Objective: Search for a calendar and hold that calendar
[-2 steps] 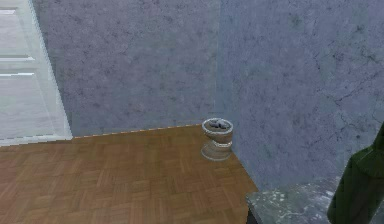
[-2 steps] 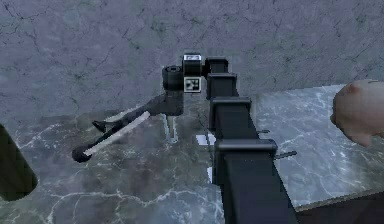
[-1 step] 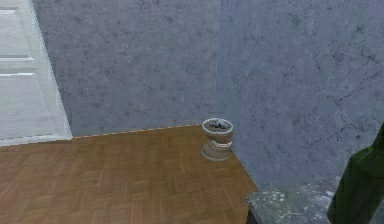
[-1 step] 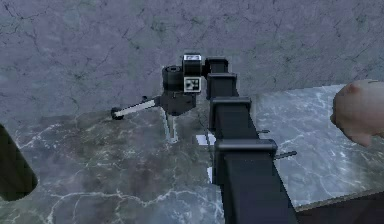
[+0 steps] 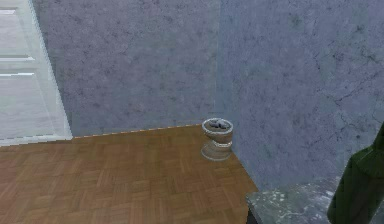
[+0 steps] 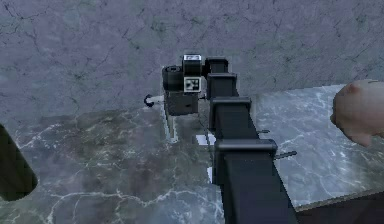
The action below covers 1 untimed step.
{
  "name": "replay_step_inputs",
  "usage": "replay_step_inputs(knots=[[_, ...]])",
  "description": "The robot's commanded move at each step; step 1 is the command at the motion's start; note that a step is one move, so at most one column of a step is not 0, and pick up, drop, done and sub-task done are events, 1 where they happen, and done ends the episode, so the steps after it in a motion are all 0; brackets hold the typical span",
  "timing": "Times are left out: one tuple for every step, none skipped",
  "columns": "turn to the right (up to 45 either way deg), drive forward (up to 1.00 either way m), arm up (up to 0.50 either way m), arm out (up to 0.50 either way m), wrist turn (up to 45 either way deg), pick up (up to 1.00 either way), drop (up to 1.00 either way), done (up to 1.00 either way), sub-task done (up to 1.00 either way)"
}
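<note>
Whereabouts of the calendar: cannot tell from either view. Closest to the task, the hand (image 6: pixel 160 102), out at the far end of the arm (image 6: pixel 248 165), a dark square bar rising from the arm side view's bottom edge. On the hand, two small white squares with black marks (image 6: pixel 186 82). Hand low over the desk (image 6: pixel 90 170), near its far edge and close to the wall (image 6: pixel 80 45). Grasping something or released: cannot tell, with the far end too small to make out. Touching the desk or just above it: cannot tell either.

Desk top of grey marbled stone, stretching right across the arm side view. At that view's left edge, a dark upright shape (image 6: pixel 12 165), cut off by the frame. At the right edge, a rounded pinkish thing (image 6: pixel 362 112), also cut off and too partial to name.

In the forward view, a corner of marbled desk (image 5: pixel 290 207) at bottom right, with a dark green shape (image 5: pixel 362 185) at the right edge. Beyond, brown wooden floor (image 5: pixel 120 180) running to a room corner of mottled blue-grey wall. In that corner, on the floor, a small pale round container (image 5: pixel 218 138) with a dark top. Well apart from it, at the forward view's left, a white panelled door (image 5: pixel 25 75).
</note>
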Motion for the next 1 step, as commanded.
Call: replay_step_inputs(knots=[[0.0,0.0,0.0,0.0,0.0,1.0,0.0,0.0,0.0]])
